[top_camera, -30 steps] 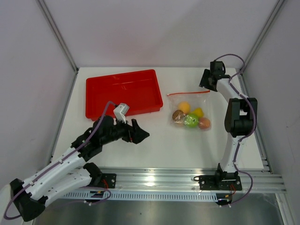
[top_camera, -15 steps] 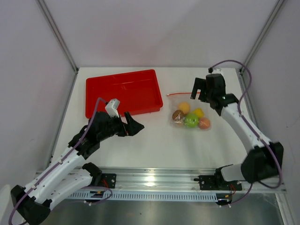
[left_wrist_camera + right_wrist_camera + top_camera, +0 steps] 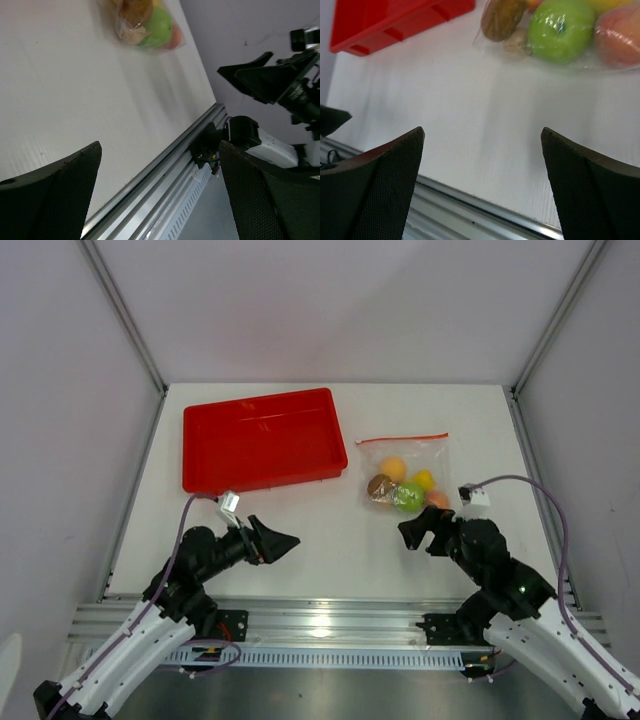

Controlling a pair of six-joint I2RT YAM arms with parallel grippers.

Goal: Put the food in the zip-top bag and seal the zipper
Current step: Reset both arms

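The zip-top bag (image 3: 405, 472) lies flat on the table at right of centre, with the food inside it: an orange-yellow peach (image 3: 394, 468), a green apple (image 3: 407, 497), a brownish piece (image 3: 379, 486), a yellow piece (image 3: 424, 479) and a red-pink fruit (image 3: 438, 500). The orange-red zipper (image 3: 402, 438) runs along the bag's far edge. My left gripper (image 3: 280, 540) is open and empty, well above the table in front of the red tray. My right gripper (image 3: 415, 532) is open and empty, just in front of the bag. The right wrist view shows the apple (image 3: 560, 30) through the plastic above the open right gripper (image 3: 482, 185).
A red tray (image 3: 262, 440) stands at the back left with nothing in it. The aluminium rail (image 3: 330, 615) runs along the table's near edge. The left wrist view shows the bag (image 3: 145, 22) far off and the right gripper (image 3: 260, 70) opposite.
The right arm has swung from the bag's zipper at the back to just in front of the bag. The left arm has drawn back toward its base. The bag has not moved.
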